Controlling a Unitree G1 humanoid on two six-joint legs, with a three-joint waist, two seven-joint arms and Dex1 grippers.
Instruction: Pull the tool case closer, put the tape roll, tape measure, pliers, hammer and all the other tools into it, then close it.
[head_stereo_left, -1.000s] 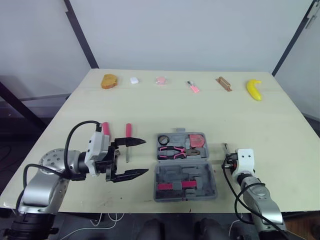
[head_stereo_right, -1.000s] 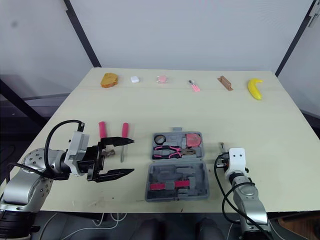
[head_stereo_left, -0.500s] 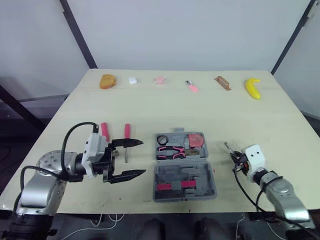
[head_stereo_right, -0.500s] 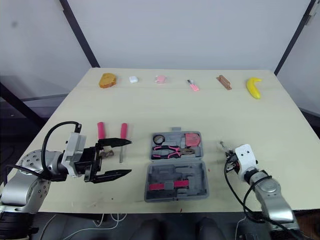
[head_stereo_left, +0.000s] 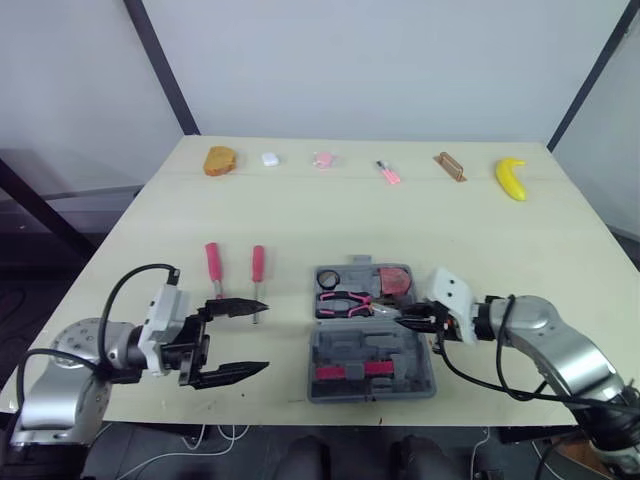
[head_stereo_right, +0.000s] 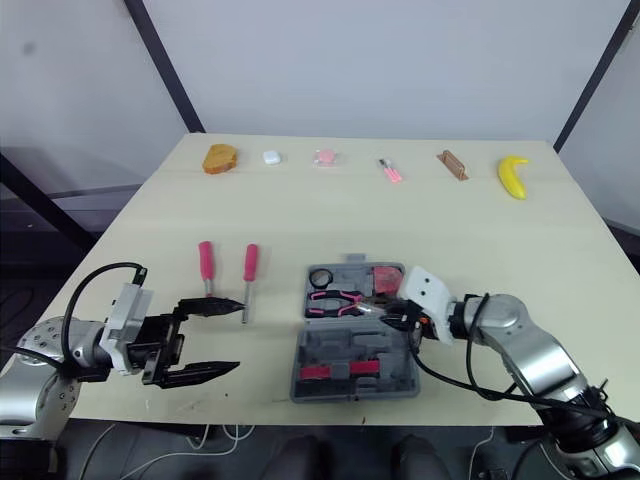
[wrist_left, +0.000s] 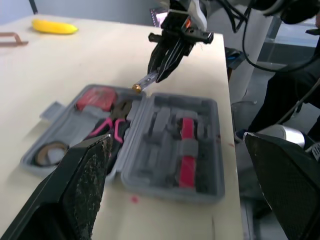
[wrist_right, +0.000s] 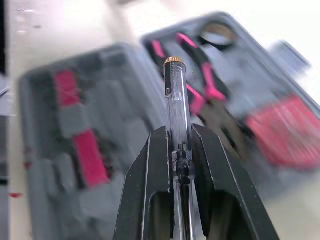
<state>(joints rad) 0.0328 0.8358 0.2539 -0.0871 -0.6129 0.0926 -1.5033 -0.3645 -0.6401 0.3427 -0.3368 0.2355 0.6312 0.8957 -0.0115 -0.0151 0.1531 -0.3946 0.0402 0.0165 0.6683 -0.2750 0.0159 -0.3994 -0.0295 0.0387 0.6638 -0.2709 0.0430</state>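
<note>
Case (head_stereo_left: 330, 352) is lying open and flat on the table (head_stereo_left: 300, 215), near the front edge and about midway across. Its far half is holding the tape roll (head_stereo_left: 328, 279), the pliers (head_stereo_left: 345, 298) and the red tape measure (head_stereo_left: 395, 280). Its near half is showing grey moulded slots with two pink pieces in them.

The right claw (head_stereo_left: 405, 320) is reaching in from the case's right side. Its fingers are pinching a thin clear tester (wrist_right: 175, 95) with a brass cap. The tester is pointing out over the line where the two halves meet, just beside the pliers; whether it is touching the case cannot be told.

The left claw (head_stereo_left: 262, 337) is hovering left of the case, spread wide and gripping nothing. A pink-handled hammer and a pink-handled screwdriver are lying side by side on the table just beyond it.

A banana (head_stereo_left: 511, 178) is sitting at the far right of the table.
</note>
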